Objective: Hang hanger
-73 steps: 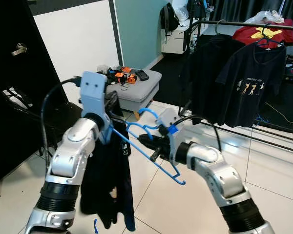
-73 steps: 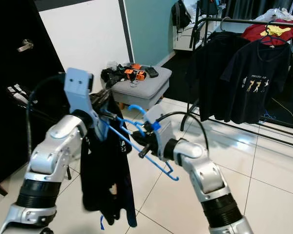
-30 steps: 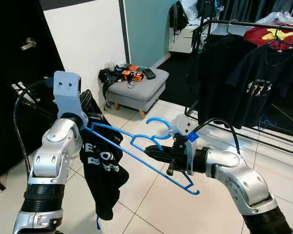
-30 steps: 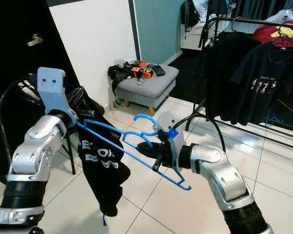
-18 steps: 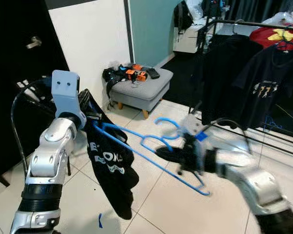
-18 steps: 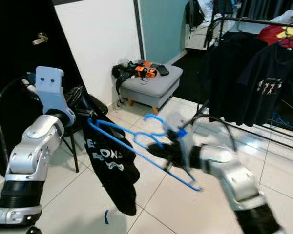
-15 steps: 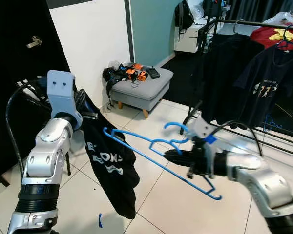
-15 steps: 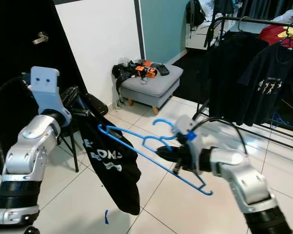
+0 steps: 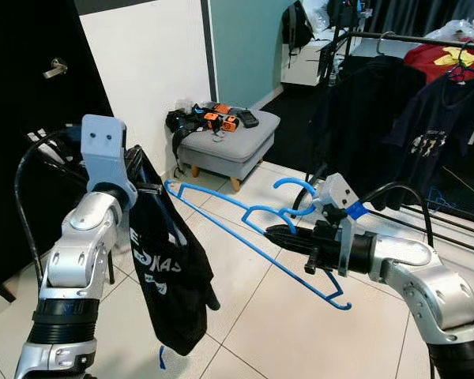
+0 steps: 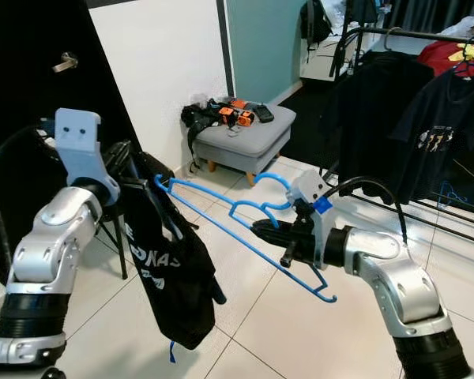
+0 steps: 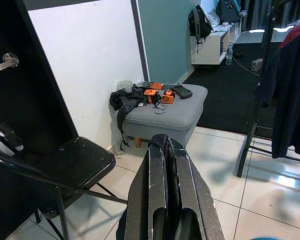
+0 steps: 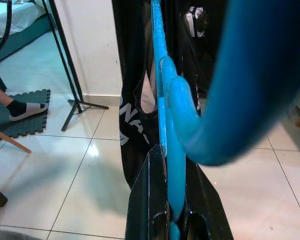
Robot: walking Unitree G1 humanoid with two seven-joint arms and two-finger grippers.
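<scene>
Right pincer (image 9: 278, 234) clamps the blue hanger (image 9: 245, 229) near its middle, just below the hook; in the right wrist view both black fingers (image 12: 149, 200) sit tight against the blue bar (image 12: 165, 115). Hanger held out in the air in front of the robot, tilted: hook curves up just above the pincer, one arm runs up and away toward the left pincer, the other arm drops down past the right wrist. Far tip of the hanger ends just beside the left pincer (image 9: 142, 183); contact there, can't tell.

Left pincer is closed, pinching the top edge of a black t-shirt (image 9: 167, 268) with white lettering. Shirt hangs straight down below that pincer, bottom hem near the tiled floor (image 9: 253, 316). Left wrist view shows the two fingers (image 11: 157, 175) pressed together with dark cloth between them.

Beyond the left pincer: a black folding chair (image 11: 65, 162) against the white wall, and a black door with a silver handle (image 9: 54, 68) further to that side. Beyond and between the two pincers: a grey ottoman (image 9: 225, 146) carrying orange-and-black gear and a dark tangle of straps.

Beyond the right pincer, well apart: a black clothes rail (image 9: 411, 39) with dark t-shirts (image 9: 426, 134) and a red one (image 9: 446, 59) hanging on it.

Right wrist view also catches a person's socked foot (image 12: 20, 111) on a dark mat by the floor tiles.
</scene>
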